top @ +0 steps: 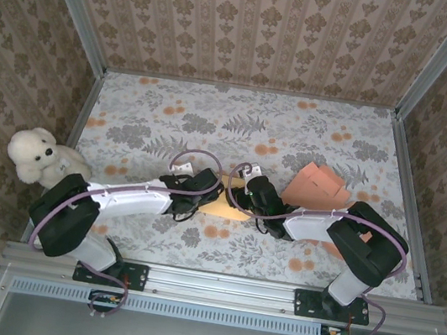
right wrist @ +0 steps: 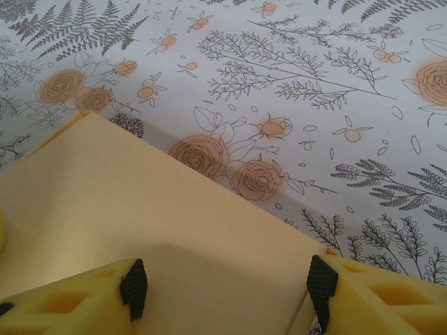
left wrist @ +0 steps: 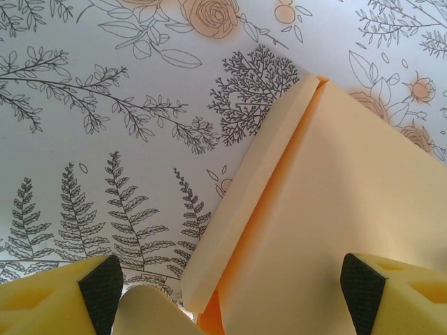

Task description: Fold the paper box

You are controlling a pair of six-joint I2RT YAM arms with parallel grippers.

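The paper box [top: 223, 209] is a pale yellow sheet, partly folded, lying on the flowered table between my two arms. In the left wrist view the paper box [left wrist: 335, 195] has a long side flap [left wrist: 258, 181] folded up along its edge, showing orange inside. My left gripper [top: 206, 199] [left wrist: 230, 293] stands open wide just over that flap, with a curled piece of paper by its left finger. My right gripper [top: 245, 203] [right wrist: 227, 286] is open low over a flat panel of the paper box [right wrist: 140, 202], its right pad [right wrist: 321, 283] at the panel's corner.
A salmon-coloured flat paper sheet [top: 318, 187] lies just beyond the right forearm. A white teddy bear [top: 38, 157] sits at the table's left edge. Patterned walls close in the table on three sides, and a metal rail [top: 213, 285] runs along the front.
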